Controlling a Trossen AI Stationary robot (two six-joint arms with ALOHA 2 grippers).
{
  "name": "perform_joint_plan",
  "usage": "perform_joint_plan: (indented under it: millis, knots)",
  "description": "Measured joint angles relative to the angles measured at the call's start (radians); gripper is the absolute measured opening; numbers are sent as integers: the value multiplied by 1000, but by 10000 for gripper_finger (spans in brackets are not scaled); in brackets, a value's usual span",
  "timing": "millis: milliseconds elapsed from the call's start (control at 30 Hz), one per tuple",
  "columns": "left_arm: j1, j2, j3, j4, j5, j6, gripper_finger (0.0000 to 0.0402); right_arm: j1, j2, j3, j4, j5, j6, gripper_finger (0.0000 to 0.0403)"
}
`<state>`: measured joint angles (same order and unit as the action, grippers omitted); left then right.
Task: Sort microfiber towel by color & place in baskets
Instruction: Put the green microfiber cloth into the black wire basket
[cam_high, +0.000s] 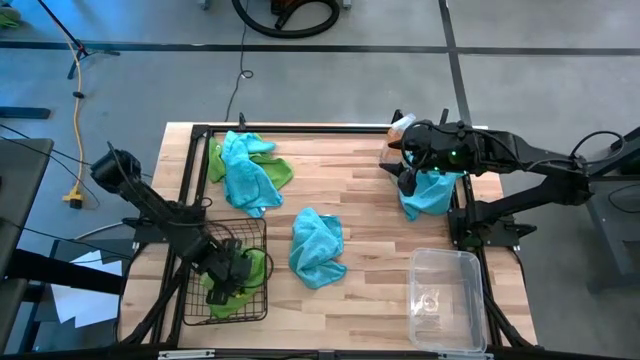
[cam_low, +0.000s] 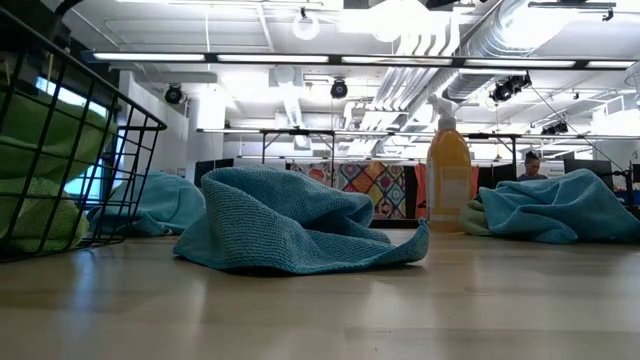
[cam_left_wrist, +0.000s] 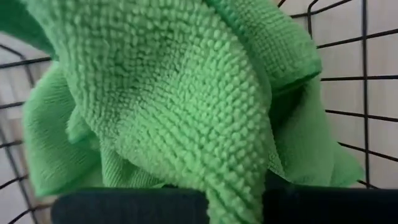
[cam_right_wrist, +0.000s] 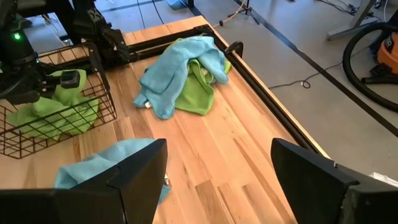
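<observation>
Green towel (cam_high: 238, 274) hangs pinched in the left tool (cam_high: 236, 272) over the wire basket (cam_high: 192, 300), lower left: spread only once low inside. Right tool (cam_high: 415, 182), upper right, is spread over a blue towel (cam_high: 432, 193).

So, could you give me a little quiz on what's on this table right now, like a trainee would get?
1. True or false: the clear bin holds a blue towel.
2. The left end effector grips a towel inside the wire basket. Its colour? A green, B blue, C orange.
3. Which arm's end effector hovers by the orange spray bottle?
Key: 1 false; 2 A; 3 the right end effector.
</observation>
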<state>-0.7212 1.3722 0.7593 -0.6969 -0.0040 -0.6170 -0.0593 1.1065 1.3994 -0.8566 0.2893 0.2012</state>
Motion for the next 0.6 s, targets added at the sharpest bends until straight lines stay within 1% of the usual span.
perform_joint_plan:
  millis: [100, 267, 367, 500, 600]
  knots:
    - [0, 35, 0, 26, 0, 0, 8, 0, 0, 0, -10, 0, -3, 284]
    - [2, 49, 0, 47, 10, -15, 50, 0, 0, 0, -23, 0, -23, 284]
    - [2, 49, 0, 48, 57, -22, 85, 0, 0, 0, -23, 0, -26, 284]
    - [2, 49, 3, 45, 121, -81, 133, 0, 0, 0, -23, 0, -26, 284]
    - [9, 49, 18, 45, 172, -98, 166, 0, 0, 0, -23, 0, -26, 284]
